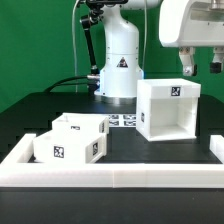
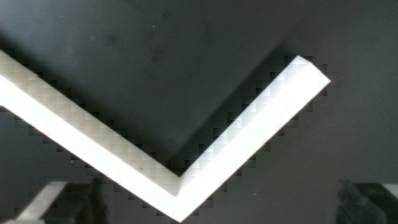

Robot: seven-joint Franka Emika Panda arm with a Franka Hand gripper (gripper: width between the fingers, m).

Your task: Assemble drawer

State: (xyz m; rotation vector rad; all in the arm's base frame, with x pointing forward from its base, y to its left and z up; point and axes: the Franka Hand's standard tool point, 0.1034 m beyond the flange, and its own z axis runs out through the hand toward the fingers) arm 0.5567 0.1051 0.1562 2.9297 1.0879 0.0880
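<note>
On matte black table (image 1: 130,145) we see smooth white plastic parts. Cube housing (image 1: 168,110) at exterior view's right, open face toward camera. Boxy tagged front tray (image 1: 62,150) and rear tray (image 1: 88,124) touching at left. Low white wall (image 1: 110,178) edges table; green backdrop (image 1: 40,50) behind. Gripper (image 1: 201,66) hangs high at right, jaws apart, empty.
</note>
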